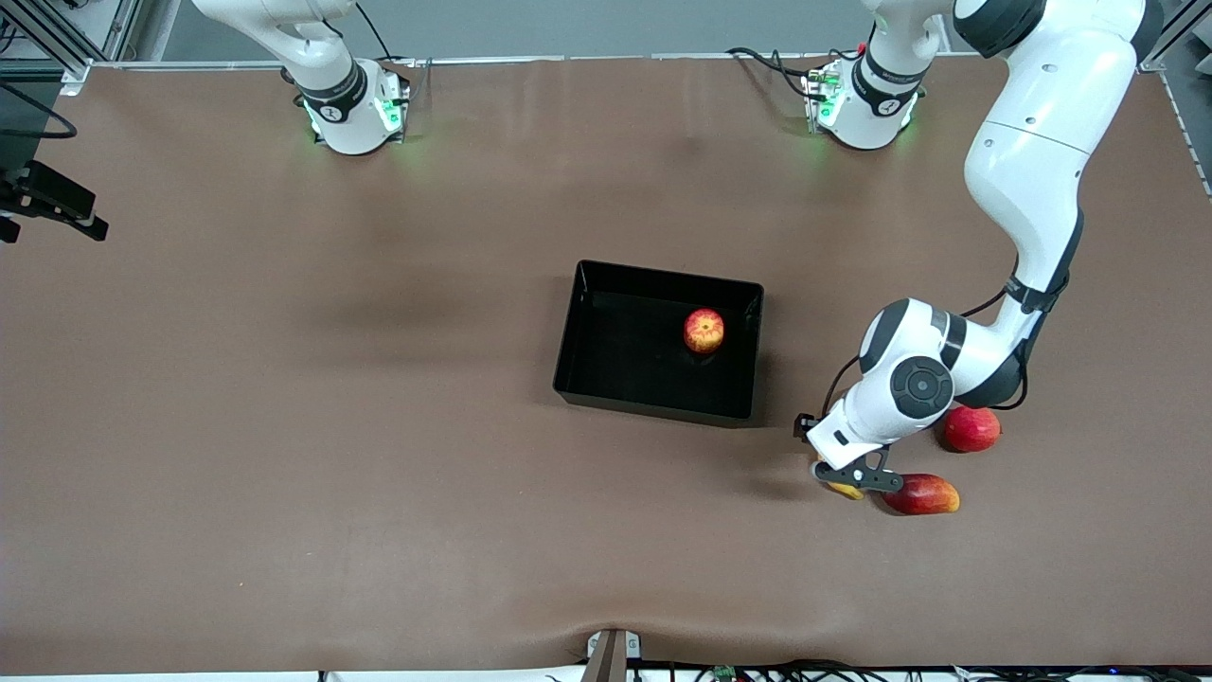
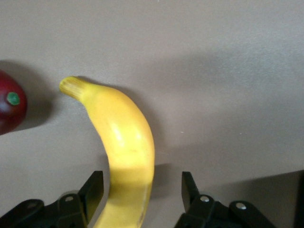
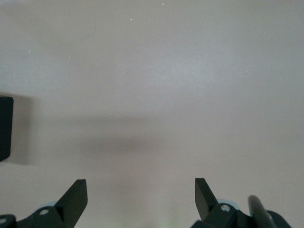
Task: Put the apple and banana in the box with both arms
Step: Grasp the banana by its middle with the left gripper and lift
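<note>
The apple (image 1: 704, 331), red streaked with yellow, lies inside the black box (image 1: 668, 275) at mid-table. The yellow banana (image 2: 123, 137) lies on the table toward the left arm's end, nearer to the front camera than the box. In the front view only a bit of the banana (image 1: 842, 490) shows under the hand. My left gripper (image 1: 846, 478) is down at the table with its jaws astride the banana's lower half (image 2: 141, 175). One finger (image 2: 95, 183) is close beside the banana and the other stands apart from it. My right gripper (image 3: 141, 183) hangs open over bare table, holding nothing.
A red-and-yellow mango-like fruit (image 1: 923, 494) lies right beside the banana and the left gripper. A plain red round fruit (image 1: 971, 428) sits under the left arm's wrist. A dark red fruit (image 2: 9, 107) shows at the edge of the left wrist view.
</note>
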Controlling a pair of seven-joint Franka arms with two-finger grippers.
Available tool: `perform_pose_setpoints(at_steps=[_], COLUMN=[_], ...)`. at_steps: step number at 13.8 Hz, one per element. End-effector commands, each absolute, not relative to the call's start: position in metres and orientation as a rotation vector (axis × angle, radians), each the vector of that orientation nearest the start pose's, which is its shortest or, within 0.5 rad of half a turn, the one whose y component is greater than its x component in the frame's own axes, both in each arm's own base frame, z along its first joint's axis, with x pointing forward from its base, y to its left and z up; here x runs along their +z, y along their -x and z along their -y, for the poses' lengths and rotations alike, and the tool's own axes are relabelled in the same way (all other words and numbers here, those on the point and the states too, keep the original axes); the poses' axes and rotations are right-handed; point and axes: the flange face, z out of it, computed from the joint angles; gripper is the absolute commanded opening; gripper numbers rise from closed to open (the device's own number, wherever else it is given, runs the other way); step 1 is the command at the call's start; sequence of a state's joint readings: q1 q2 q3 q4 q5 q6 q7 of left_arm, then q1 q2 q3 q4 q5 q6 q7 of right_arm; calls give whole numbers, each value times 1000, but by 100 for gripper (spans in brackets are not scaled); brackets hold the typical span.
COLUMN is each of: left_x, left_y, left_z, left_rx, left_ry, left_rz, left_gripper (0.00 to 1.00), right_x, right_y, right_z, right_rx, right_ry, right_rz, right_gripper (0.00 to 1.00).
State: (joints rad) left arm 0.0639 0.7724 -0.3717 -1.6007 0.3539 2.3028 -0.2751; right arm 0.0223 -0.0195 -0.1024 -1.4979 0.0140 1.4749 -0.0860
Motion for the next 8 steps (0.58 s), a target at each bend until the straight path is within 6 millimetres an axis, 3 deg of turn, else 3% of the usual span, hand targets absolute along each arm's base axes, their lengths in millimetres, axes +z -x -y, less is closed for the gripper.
perform_pose_setpoints(at_steps=[1,3,4,5,6,7,8], left_x=[196,194,193,190,190,193,199], left_y=[-670,-669,-668,-665,-665,-664,-665], left_z=[166,164,164,166,165,164,166], left_rx=[-3,2,9,18,20,27,17], left_ry=[3111,3110,3109,3108,3108,3102,3100], left_rz=[-304,-304,-305,-307,-304,-307,-314], left_gripper=[74,72,59,38,11,0,0], right_x=[663,663,663,663,663,663,663], right_y=[-536,-536,-536,-535,-535,-535,-535], right_z=[45,45,46,46,46,46,46], right_rx=[4,4,4,4,4,4,4], right_ry=[3132,3132,3132,3132,3132,3132,3132], right_rz=[20,18,16,18,16,16,16], right_gripper=[100,100,100,100,100,100,100])
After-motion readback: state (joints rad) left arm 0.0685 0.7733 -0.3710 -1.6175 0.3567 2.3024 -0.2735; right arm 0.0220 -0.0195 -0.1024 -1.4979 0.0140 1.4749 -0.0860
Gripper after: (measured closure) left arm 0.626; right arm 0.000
